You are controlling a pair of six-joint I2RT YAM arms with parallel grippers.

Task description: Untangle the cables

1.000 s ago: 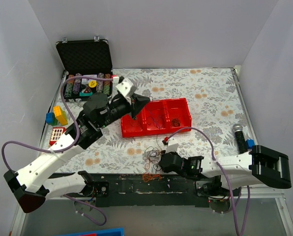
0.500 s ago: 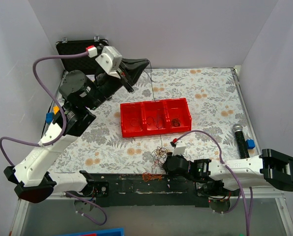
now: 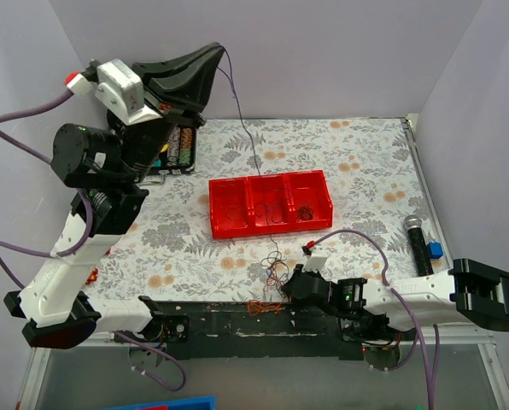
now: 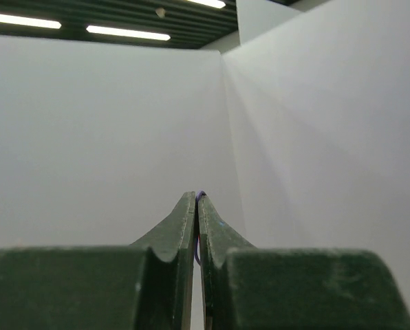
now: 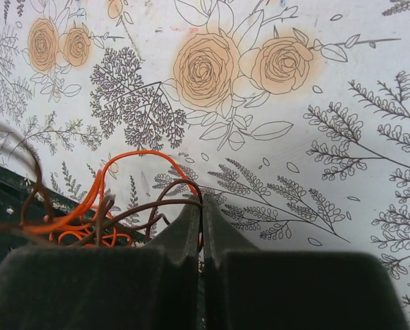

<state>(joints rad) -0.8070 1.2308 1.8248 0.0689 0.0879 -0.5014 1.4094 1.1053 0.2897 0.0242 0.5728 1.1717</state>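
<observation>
The cables (image 3: 276,272) are a small bunch of thin dark brown and red wires on the flowered table near its front edge, with orange loops (image 3: 263,306) beside them. My right gripper (image 3: 289,286) lies low at the bunch, shut on brown and orange strands (image 5: 122,220), as its wrist view (image 5: 201,201) shows. My left gripper (image 3: 217,49) is raised high at the back left, shut on one thin strand (image 3: 253,154) that runs taut down to the bunch. Its wrist view (image 4: 197,199) shows that strand pinched between the closed fingertips, against bare wall.
A red three-compartment tray (image 3: 270,181) with a few wire loops stands mid-table, under the taut strand. An open black case (image 3: 183,145) of chips is at the back left. A microphone (image 3: 417,235) and a blue block (image 3: 435,249) lie at the right.
My left gripper has risen from the red tray to high at the back left, drawing one strand out taut. The right gripper has just closed at the bunch, shifting slightly.
</observation>
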